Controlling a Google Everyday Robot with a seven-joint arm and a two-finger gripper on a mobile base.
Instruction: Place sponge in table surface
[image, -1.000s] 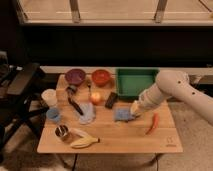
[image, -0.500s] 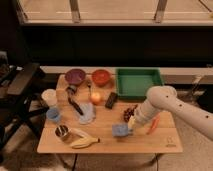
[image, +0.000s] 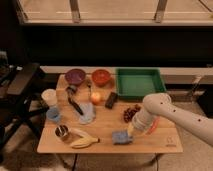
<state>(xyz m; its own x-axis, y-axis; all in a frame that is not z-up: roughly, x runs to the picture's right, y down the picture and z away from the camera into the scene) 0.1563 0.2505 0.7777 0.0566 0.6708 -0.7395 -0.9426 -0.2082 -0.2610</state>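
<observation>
Sponge (image: 121, 137) down on table (image: 165, 142), release step.
Gripper (image: 131, 131) at sponge's 2 o'clock; grip unclear; next, lift clear.

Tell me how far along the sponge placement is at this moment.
Done: the blue sponge appears to lie on the wooden table near the front edge, right of the banana. In hand: the gripper sits right beside the sponge; whether it has let go is unclear. Left: pull the arm clear.
</observation>
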